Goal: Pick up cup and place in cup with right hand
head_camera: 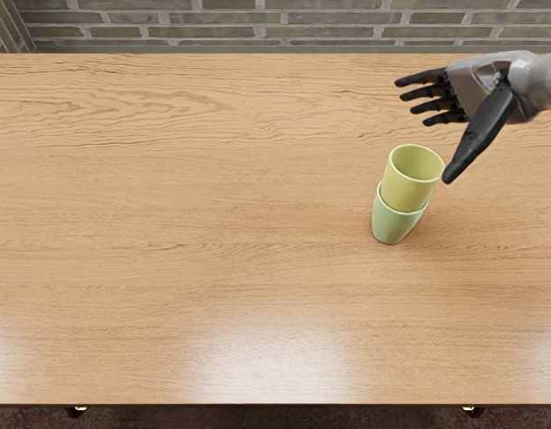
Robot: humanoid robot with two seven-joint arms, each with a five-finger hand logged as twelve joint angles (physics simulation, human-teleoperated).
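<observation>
From where I'm standing, the four black fingers (425,92) of the right hand (479,88) are spreading slightly apart, reaching out long toward the robot's left and holding nothing. The thumb (479,134) is standing well away from them, slanting toward the near side of the table. Its tip is hovering right beside the rim of the yellow cup (407,192); whether it is touching, I can't tell. That cup is sitting nearer to me than the four fingertips, mouth up, its lower part nesting inside the green cup (396,228). The green one is standing on the table (212,223), a bit farther out from the fingers. Behind the knuckles, the grey arm (547,80) is coming in from the right. Wood grain is running out past the fingertips toward the robot's left, and a pale shine is lying far on the near side of them. Beyond the fingers, a brick wall (257,18) is lining the background.
</observation>
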